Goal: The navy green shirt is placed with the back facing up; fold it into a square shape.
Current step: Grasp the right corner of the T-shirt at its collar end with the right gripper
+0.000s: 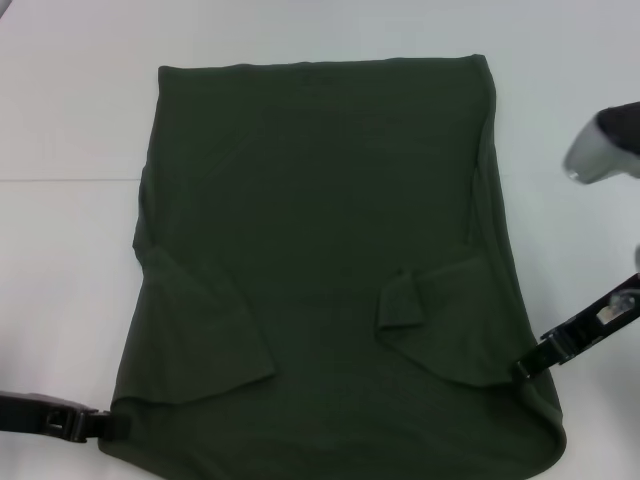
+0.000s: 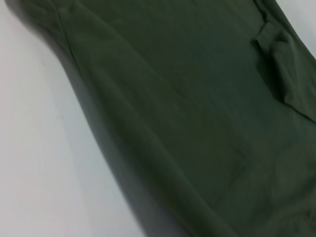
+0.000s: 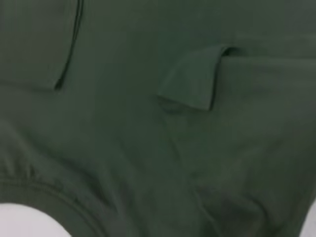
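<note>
The navy green shirt lies flat on the white table, plain side up, both long sides folded inward. Its two sleeves lie on top as flaps, one at the left and a smaller one at the right. My left gripper sits low at the shirt's near left corner, touching the cloth edge. At the near right edge my right gripper meets the fold. The left wrist view shows dark cloth beside bare table. The right wrist view is filled with cloth and the small flap.
Bare white table surrounds the shirt on the left, far and right sides. A grey-white link of my right arm hangs over the table at the right edge. A curved hem with table showing beneath it appears in the right wrist view.
</note>
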Robot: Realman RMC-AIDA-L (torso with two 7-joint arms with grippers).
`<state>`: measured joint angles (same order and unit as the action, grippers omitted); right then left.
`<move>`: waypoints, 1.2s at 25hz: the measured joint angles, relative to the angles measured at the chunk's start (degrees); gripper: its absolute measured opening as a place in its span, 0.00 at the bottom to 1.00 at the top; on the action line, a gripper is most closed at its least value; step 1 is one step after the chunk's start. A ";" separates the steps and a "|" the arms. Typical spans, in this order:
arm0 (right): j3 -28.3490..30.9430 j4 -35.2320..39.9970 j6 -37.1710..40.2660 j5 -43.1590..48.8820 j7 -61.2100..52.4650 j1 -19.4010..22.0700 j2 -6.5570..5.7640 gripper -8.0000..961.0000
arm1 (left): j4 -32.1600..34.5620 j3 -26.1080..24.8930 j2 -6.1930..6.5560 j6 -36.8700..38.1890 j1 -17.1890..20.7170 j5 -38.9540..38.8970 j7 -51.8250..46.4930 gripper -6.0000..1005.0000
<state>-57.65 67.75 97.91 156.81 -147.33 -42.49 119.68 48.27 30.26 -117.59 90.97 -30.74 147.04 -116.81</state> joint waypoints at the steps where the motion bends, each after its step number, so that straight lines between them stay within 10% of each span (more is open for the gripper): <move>1: -1.23 0.00 -0.12 0.12 -0.20 -0.11 0.11 0.72 | -0.01 0.00 -0.02 0.00 0.00 0.01 0.00 0.03; 30: -13.35 -6.56 -10.50 3.08 -4.43 0.39 0.55 0.71 | -0.09 0.31 -0.32 -0.43 0.41 0.00 0.00 0.03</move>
<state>-71.00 61.19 87.41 159.89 -151.77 -42.10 120.23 48.18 30.57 -117.91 90.54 -30.33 147.04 -116.81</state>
